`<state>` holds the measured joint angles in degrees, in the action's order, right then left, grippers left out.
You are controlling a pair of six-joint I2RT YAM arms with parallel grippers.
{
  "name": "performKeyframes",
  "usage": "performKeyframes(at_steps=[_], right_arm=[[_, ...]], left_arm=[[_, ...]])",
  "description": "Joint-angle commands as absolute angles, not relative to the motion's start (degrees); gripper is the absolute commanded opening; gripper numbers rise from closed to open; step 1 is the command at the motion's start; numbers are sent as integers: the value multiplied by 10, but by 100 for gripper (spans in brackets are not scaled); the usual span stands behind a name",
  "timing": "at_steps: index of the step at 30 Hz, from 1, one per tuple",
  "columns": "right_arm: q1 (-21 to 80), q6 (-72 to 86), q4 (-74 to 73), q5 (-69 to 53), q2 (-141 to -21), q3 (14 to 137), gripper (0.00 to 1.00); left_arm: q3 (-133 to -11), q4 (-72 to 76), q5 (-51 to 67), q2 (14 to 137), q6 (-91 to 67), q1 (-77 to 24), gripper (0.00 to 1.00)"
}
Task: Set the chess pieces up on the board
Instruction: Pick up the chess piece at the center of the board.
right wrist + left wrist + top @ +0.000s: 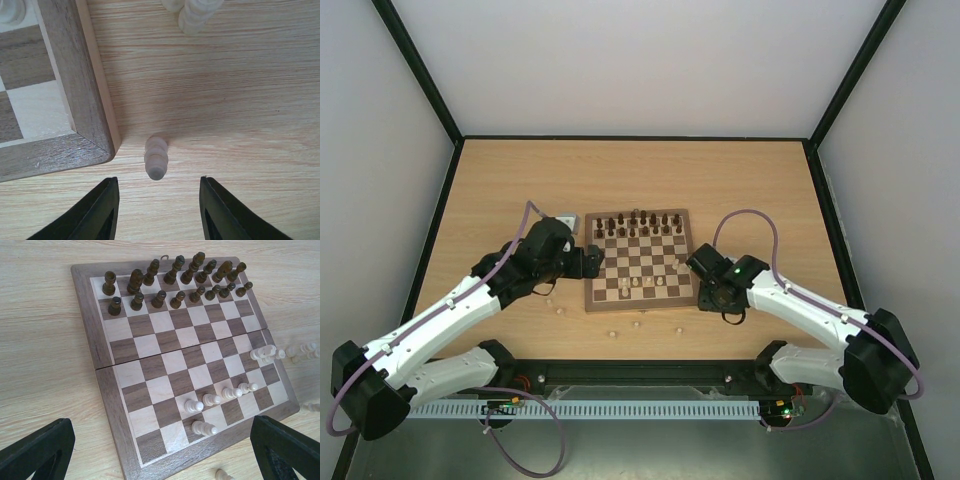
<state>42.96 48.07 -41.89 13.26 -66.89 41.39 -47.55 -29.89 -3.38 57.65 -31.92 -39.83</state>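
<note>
Cream against bare wood: the right wrist view shows one cream piece (156,159) on the table (240,100) just off the board's (75,120) corner, not touching it. The right gripper (157,181) is spread wide, with a finger on either side of the piece and clear of it. Other pale pieces (194,12) blur at that view's top edge.

The left wrist view takes in the whole board. Dark pieces (175,282) fill two rows along one edge, a few cream pawns (210,400) stand in the opposite half, and a cluster (265,354) sits at its rim.

From above, loose pieces (612,331) lie on the table between the board and the arm bases, and a small pale box (567,220) sits by the far left corner.

The left gripper (160,422), wide and empty, hovers at the board's left side with its arm stretched low. The right arm bends in toward the near right corner.
</note>
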Motion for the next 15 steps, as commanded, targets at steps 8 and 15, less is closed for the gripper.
performKeyframes(at_steps=[8,15], right_arm=[[437,487,-419,127,-702,408,36],[436,487,-417,127,-716,408,32]], left_arm=[[-467,-293,-31,571,-313,-395,99],[-466,-293,-30,567,-314,-395,99]])
